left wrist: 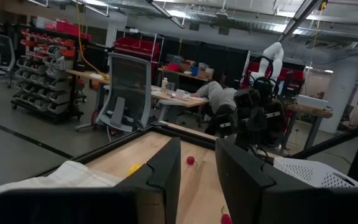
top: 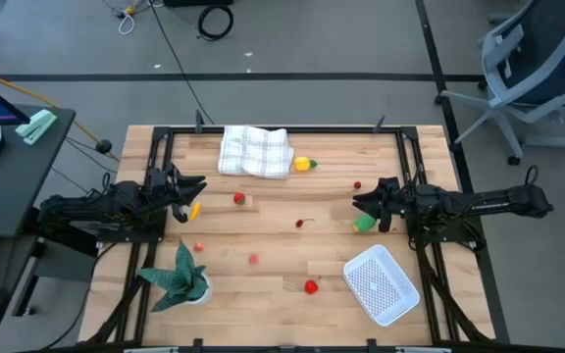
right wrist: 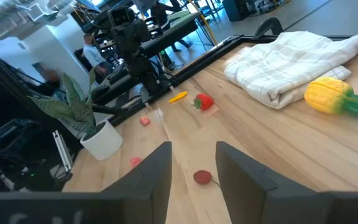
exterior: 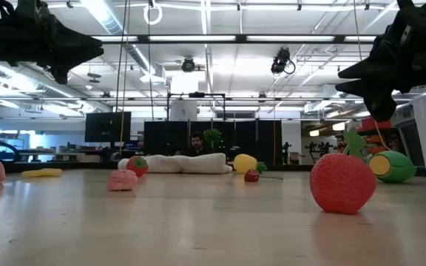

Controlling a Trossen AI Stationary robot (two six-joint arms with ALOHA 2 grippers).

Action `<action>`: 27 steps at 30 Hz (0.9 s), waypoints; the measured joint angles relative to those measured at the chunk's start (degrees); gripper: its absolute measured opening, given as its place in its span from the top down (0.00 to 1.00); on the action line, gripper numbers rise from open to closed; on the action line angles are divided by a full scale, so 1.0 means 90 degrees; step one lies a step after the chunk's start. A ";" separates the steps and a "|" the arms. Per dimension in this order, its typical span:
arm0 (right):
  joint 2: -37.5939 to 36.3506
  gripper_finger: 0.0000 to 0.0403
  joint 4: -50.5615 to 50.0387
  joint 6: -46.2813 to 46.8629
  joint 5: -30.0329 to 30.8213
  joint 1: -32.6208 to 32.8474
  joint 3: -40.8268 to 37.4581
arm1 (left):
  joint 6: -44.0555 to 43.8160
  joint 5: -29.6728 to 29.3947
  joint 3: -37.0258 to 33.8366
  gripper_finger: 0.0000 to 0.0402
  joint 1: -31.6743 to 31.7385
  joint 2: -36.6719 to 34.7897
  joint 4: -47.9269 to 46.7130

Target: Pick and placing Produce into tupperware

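Observation:
The produce lies scattered on the wooden table: a yellow corn piece [top: 303, 164] beside the cloth, a red piece [top: 239, 198], a yellow piece [top: 195, 209], a small red one [top: 301, 223], a green piece [top: 364, 224], two pinkish bits [top: 198, 246] [top: 253, 259] and a red strawberry [top: 311, 286]. The white tupperware [top: 382, 283] stands empty at the near right. My left gripper [top: 196, 186] [left wrist: 197, 180] hovers open over the table's left side, just beyond the yellow piece. My right gripper [top: 358, 203] [right wrist: 192, 168] hovers open just above the green piece. Neither touches anything.
A white checked folded cloth [top: 255, 151] lies at the far middle. A green spiky potted plant [top: 179, 277] stands at the near left. Black frame rails [top: 412, 167] run along the table's sides. The table's middle holds only small pieces.

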 joint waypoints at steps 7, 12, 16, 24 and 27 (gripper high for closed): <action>0.0000 0.67 0.0000 0.0001 0.0000 0.0000 0.0000 | -0.0002 -0.0001 0.0001 0.73 -0.0001 -0.0002 0.0000; 0.0002 0.67 0.0000 0.0001 0.0000 0.0000 0.0000 | 0.0001 0.0000 -0.0001 0.73 -0.0001 -0.0002 0.0000; 0.0000 0.67 0.0000 0.0001 0.0000 0.0002 0.0000 | 0.0001 -0.0001 -0.0001 0.73 0.0001 0.0000 0.0000; 0.0001 0.67 -0.0002 0.0000 0.0000 0.0002 0.0000 | 0.0011 0.0001 -0.0001 0.73 0.0038 0.0000 0.0131; 0.0002 0.67 -0.0001 -0.0001 0.0000 0.0001 0.0000 | 0.0005 -0.0003 0.0001 0.73 0.0057 0.0000 0.0180</action>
